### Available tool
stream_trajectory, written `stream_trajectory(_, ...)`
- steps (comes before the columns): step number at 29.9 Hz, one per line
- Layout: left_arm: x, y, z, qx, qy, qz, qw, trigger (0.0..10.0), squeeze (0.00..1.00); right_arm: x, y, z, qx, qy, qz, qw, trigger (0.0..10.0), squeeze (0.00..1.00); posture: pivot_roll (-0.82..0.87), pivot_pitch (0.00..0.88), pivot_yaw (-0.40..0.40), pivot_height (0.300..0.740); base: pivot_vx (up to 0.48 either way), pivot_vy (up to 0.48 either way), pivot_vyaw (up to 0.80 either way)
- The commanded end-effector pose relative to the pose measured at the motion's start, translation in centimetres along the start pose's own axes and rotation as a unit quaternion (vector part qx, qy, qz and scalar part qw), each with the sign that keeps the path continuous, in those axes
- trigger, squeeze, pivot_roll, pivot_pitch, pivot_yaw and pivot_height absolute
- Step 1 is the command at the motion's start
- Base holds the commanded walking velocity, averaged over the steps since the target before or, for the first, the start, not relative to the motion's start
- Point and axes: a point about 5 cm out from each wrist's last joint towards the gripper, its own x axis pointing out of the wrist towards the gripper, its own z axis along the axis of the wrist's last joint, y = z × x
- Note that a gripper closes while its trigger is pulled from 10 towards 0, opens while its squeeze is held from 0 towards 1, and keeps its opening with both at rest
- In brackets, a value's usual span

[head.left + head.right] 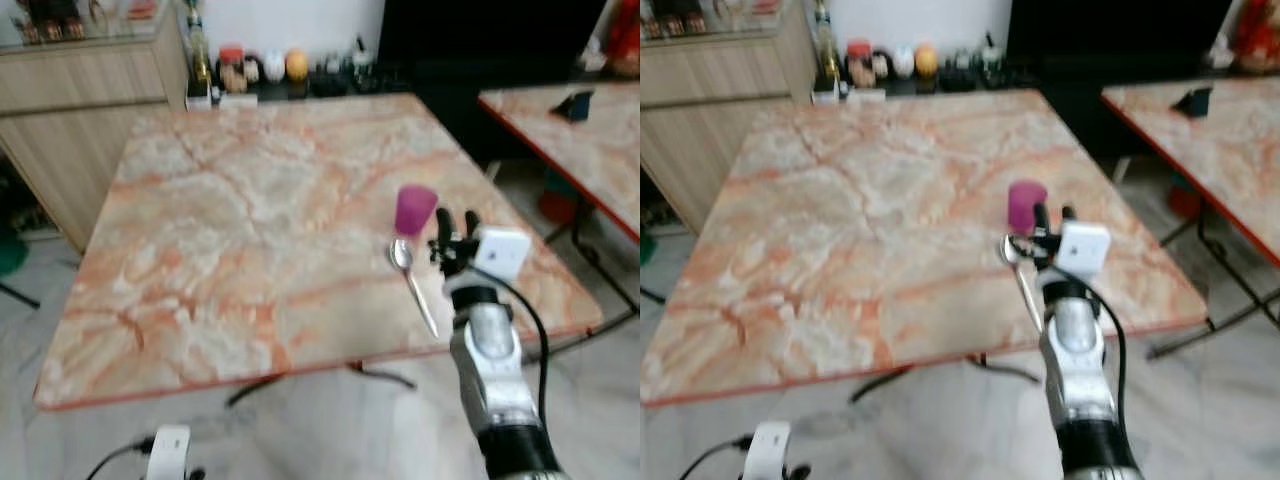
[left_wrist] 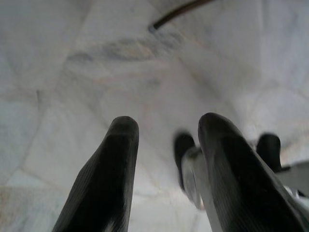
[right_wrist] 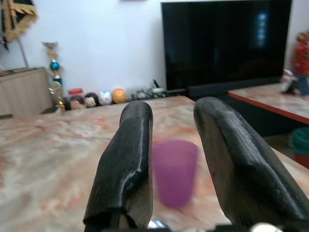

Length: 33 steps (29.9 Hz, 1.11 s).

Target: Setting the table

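Reaching over the table's point(image 1: 250, 220) near edge, right gripper point(image 1: 457, 232) is hovering parted and empty in front of the cup point(image 1: 414, 209), spoon point(image 1: 413, 283) lying alongside, likely just placed; left gripper point(image 2: 164, 145) is hanging open.

A marble-patterned table point(image 1: 250, 230) stands on pale tiled floor point(image 1: 330, 420). A wooden cabinet point(image 1: 70, 90) sits left, a dark television point(image 3: 227, 43) against the white wall point(image 3: 96, 38), and a 2nd table point(image 1: 590, 140) right.

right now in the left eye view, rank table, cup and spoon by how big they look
1. table
2. spoon, longer than the cup is tall, though thin
3. cup
The cup and spoon are close in size.
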Motion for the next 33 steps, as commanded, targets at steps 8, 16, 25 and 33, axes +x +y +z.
stream_trajectory(8, -0.2, 0.8, -0.6, 0.004, 0.011, 0.008, 1.0, 10.0, 0.0, -0.8, -0.8, -0.7, -0.006, 0.038, -0.012, 0.999, 10.0, 0.0, -0.03, 0.0, -0.001, 0.74, 0.0, 0.0, 0.0)
stream_trajectory(16, -0.2, 0.7, -0.7, 0.004, 0.012, 0.007, 1.0, 10.0, 0.0, -1.6, -2.3, -2.9, -0.005, 0.136, -0.019, 0.991, 10.0, 0.83, -0.04, 0.0, -0.002, 0.74, 0.0, 0.0, 0.0)
stream_trajectory(25, -0.2, 0.7, -0.8, 0.009, 0.015, 0.004, 1.0, 10.0, 0.0, -3.1, -2.3, -6.0, -0.053, 0.278, 0.024, 0.959, 10.0, 0.0, -0.04, 0.0, 0.002, 0.74, 0.0, 0.0, 0.0)
stream_trajectory(33, -0.2, 0.7, -0.9, 0.016, 0.017, 0.001, 1.0, 10.0, 0.0, -2.2, -3.3, -5.4, -0.038, 0.288, 0.02, 0.957, 10.0, 0.82, -0.04, 0.0, 0.003, 0.74, 0.0, 0.0, 0.0)
